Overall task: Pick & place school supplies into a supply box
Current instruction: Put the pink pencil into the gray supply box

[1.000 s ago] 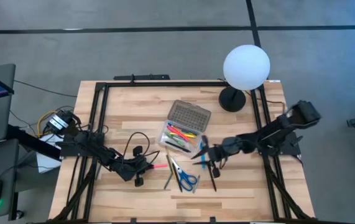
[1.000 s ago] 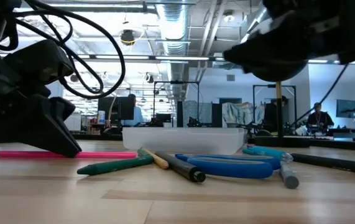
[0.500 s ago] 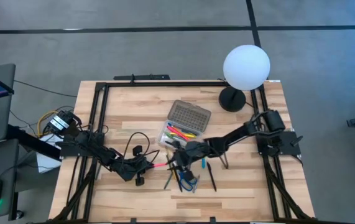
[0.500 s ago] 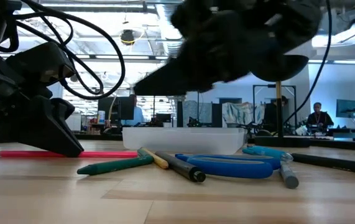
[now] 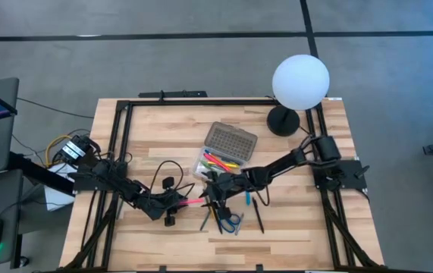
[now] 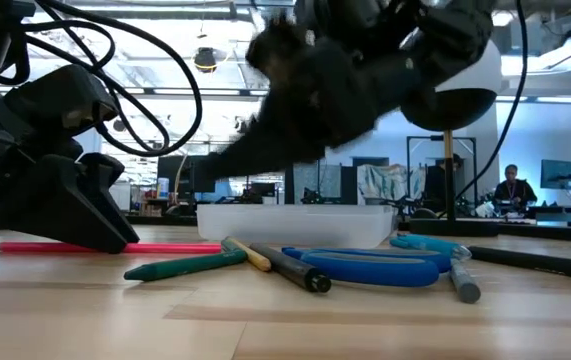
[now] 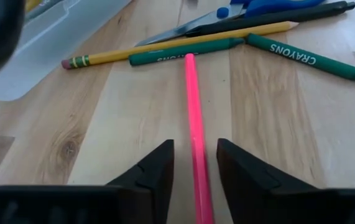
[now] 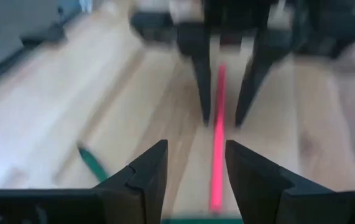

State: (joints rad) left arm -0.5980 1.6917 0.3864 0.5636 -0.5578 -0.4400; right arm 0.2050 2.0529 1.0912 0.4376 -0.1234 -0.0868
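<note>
A pink pen [image 7: 193, 106] lies flat on the table between the open fingers of my left gripper [image 7: 194, 142], with a gap on each side; its far end points at a heap of crayons, a yellow pencil [image 7: 177, 45] and blue scissors [image 5: 230, 220]. My right gripper [image 8: 197, 144] is open and hangs slanting above the table by the pen's [image 8: 217, 143] other end, facing the left gripper [image 5: 175, 203]. The clear supply box [image 5: 218, 163] stands open just beyond, its grey lid [image 5: 230, 140] tipped back, with several pens inside.
A white globe lamp [image 5: 300, 82] stands at the far right corner. A black pen [image 5: 258, 214] lies right of the scissors. Black cables [image 5: 167, 171] loop over the left arm. A dark frame [image 5: 117, 152] runs along the table's edges. Bare wood shows at the near edge.
My right gripper has swung toward the table's left, from right of the box to the pink pen's end near the left gripper, and come lower. My left gripper has opened around the pink pen, which lies on the table where it was.
</note>
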